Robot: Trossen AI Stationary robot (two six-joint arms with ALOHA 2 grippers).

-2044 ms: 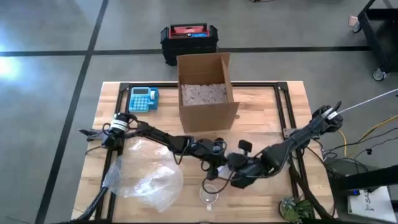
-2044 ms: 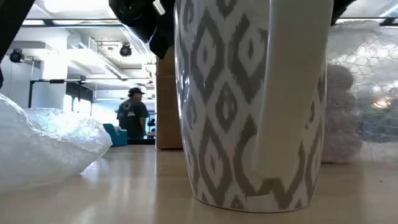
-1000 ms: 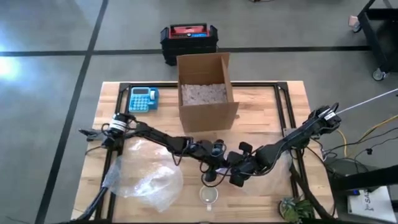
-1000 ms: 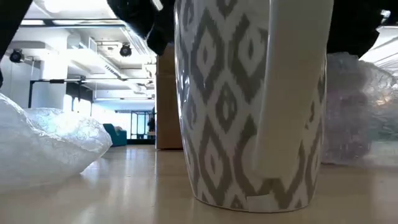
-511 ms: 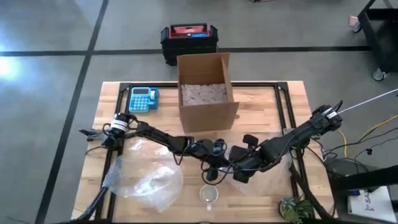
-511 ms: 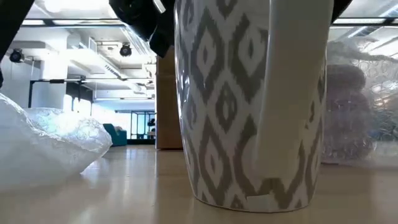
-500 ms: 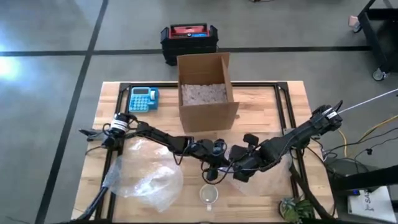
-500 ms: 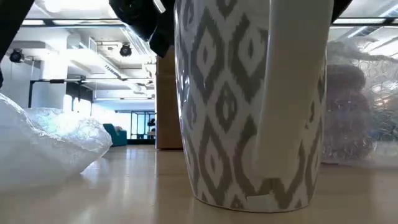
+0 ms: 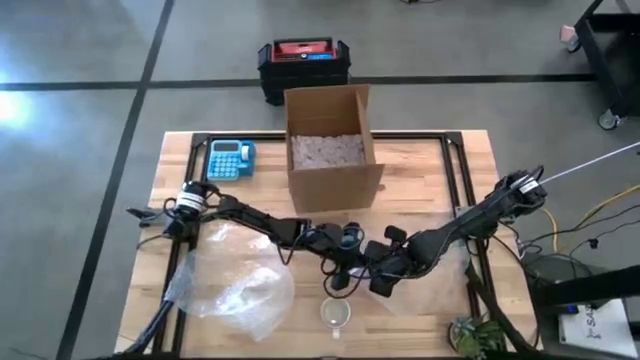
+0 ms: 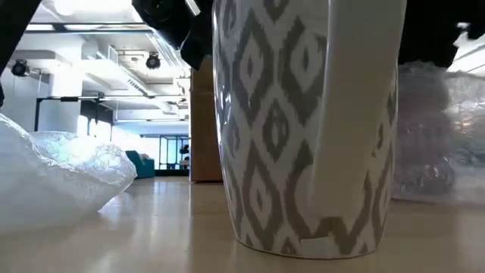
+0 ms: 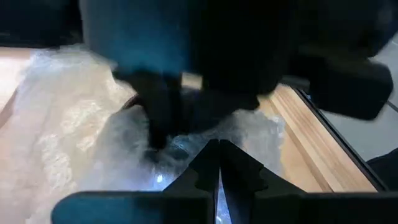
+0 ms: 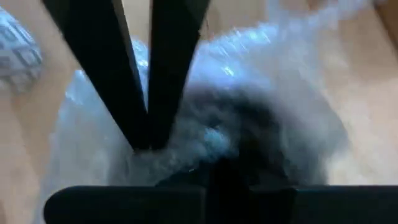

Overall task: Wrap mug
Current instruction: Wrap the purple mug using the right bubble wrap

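- mug (image 10: 307, 125) upright on the counter (image 9: 440, 190), near the front edge, nothing around it; in the high view it shows just in front of the two grippers. Grey diamond pattern, handle facing the low camera.
- left gripper (image 9: 338, 278) mid-counter, just behind the mug; fingers (image 11: 200, 177) pressed together to a narrow point, their tips at a sheet of bubble wrap (image 11: 68, 134). Cannot tell if any film is pinched between them.
- right gripper (image 9: 381, 275) just beside the left one, to its right; fingers (image 12: 118, 81) close together, only a thin gap, over the same bubble wrap (image 12: 273, 81). Grip on the wrap: cannot tell.
- that small wrap piece lies on the counter right of the mug, apart from it in the low view (image 10: 436, 133).
- large bubble wrap bundle (image 9: 232, 278) at the front left of the counter, well apart from the mug.
- open cardboard box (image 9: 332, 148) at the back centre, filler inside; blue calculator (image 9: 231, 158) to its left.
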